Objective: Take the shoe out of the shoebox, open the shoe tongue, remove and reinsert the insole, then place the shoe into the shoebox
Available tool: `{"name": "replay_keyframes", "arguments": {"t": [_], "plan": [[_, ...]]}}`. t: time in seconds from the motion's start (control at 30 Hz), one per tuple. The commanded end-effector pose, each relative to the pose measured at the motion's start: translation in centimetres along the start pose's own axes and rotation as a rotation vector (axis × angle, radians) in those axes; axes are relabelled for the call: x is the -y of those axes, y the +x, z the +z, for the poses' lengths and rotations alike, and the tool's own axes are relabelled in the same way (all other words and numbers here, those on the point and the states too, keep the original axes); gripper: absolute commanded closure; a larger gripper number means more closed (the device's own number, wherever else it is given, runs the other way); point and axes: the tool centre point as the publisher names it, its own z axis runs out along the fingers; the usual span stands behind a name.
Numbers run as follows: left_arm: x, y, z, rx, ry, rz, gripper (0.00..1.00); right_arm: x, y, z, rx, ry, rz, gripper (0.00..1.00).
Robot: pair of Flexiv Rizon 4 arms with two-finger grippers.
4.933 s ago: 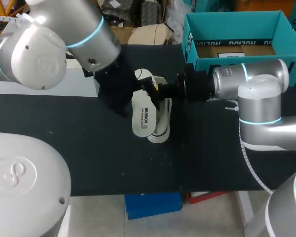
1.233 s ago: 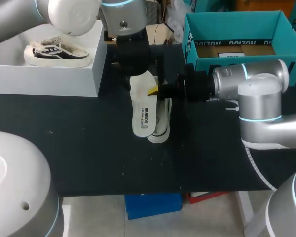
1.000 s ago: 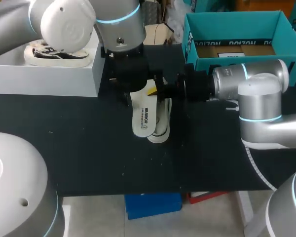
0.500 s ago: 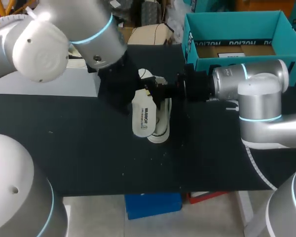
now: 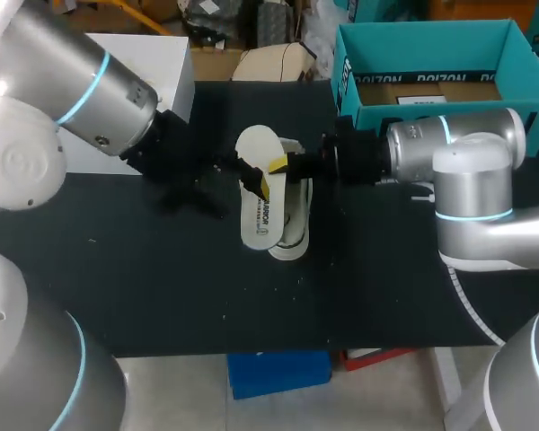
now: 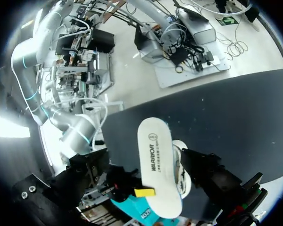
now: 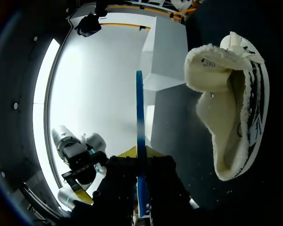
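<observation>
Between the right gripper's (image 7: pixel 140 151) closed-in fingers, the insole (image 7: pixel 138 108) is pinched, held just above the shoe (image 5: pixel 294 229), which is laid on the black table (image 5: pixel 162 287). The left gripper (image 5: pixel 254 178) is seen just beside the insole; it is open.

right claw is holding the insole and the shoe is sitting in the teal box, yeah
Not quite. The right claw does hold the insole, but the shoe is not in the teal box. It lies on the black table, partly under the insole. The head view shows this.
</observation>
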Motion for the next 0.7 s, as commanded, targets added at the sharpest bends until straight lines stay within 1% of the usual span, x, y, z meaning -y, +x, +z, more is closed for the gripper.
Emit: {"name": "replay_keyframes", "arguments": {"t": [0.03, 0.43, 0.47, 0.57, 0.7], "plan": [[0.6, 0.9, 0.1, 0.739, -0.081, 0.069, 0.00, 0.0, 0.0, 0.1, 0.002, -0.002, 0.000, 1.00], [0.6, 0.9, 0.1, 0.739, -0.081, 0.069, 0.00, 0.0, 0.0, 0.1, 0.002, -0.002, 0.000, 1.00], [0.5, 1.1, 0.3, 0.769, -0.095, 0.053, 0.00, 0.0, 0.0, 0.1, 0.002, -0.002, 0.000, 1.00], [0.3, 2.3, 1.0, 0.792, -0.119, 0.000, 0.00, 0.0, 0.0, 0.1, 0.002, -0.002, 0.000, 1.00], [-0.1, 4.0, 1.3, 0.740, -0.161, -0.086, 0.00, 0.0, 0.0, 0.1, 0.002, -0.002, 0.000, 1.00]]}}
